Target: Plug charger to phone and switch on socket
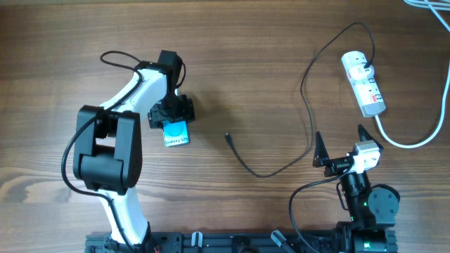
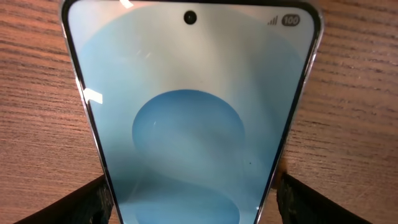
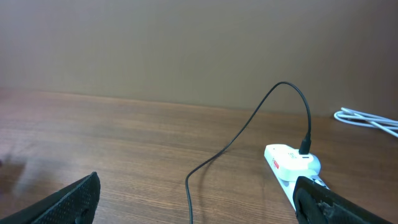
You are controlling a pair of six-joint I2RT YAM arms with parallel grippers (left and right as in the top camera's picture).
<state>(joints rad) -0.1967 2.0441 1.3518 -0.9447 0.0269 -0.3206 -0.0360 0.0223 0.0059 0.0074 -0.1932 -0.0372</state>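
The phone (image 1: pixel 176 133) lies flat on the wooden table, screen lit blue-green. It fills the left wrist view (image 2: pixel 193 124). My left gripper (image 1: pixel 171 112) straddles its middle, a finger beside each long edge (image 2: pixel 193 208). The charger's thin black cable (image 1: pixel 264 173) lies loose on the table, with its small plug tip (image 1: pixel 228 136) to the right of the phone. Its white adapter (image 1: pixel 361 69) sits in the white socket strip (image 1: pixel 370 95), also in the right wrist view (image 3: pixel 292 163). My right gripper (image 1: pixel 340 142) is wide open and empty (image 3: pixel 196 190), below the socket.
A thick white cord (image 1: pixel 411 144) trails from the socket strip towards the table's right edge, and more white cord lies at the far right corner (image 1: pixel 430 10). The black cable loops to the left of the socket and my right arm.
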